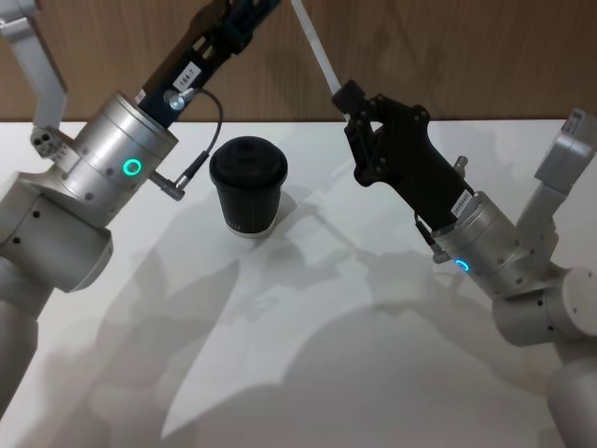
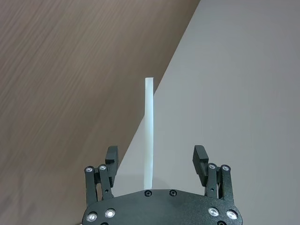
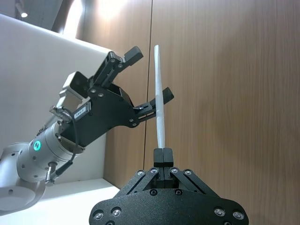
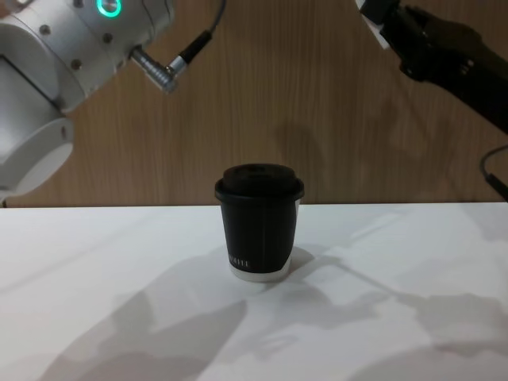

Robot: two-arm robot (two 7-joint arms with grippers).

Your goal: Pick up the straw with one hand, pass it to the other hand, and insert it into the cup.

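Note:
My right gripper (image 3: pixel 161 153) is shut on the lower end of the white straw (image 3: pixel 158 93) and holds it raised in the air, tilted up and to the left. In the head view the straw (image 1: pixel 317 47) rises from the right gripper (image 1: pixel 347 95) above and right of the cup. My left gripper (image 2: pixel 156 154) is open with the straw (image 2: pixel 149 131) standing between its fingers, touching neither; the right wrist view shows the left gripper (image 3: pixel 147 77) straddling the straw's upper half. The black lidded cup (image 1: pixel 247 187) stands upright on the white table, below both grippers.
The white table (image 1: pixel 326 336) stretches around the cup (image 4: pixel 258 222), with a wooden wall (image 4: pixel 333 103) behind it. A black cable with a metal plug (image 1: pixel 177 187) hangs from the left arm's silver wrist (image 1: pixel 121 159), close to the cup's left side.

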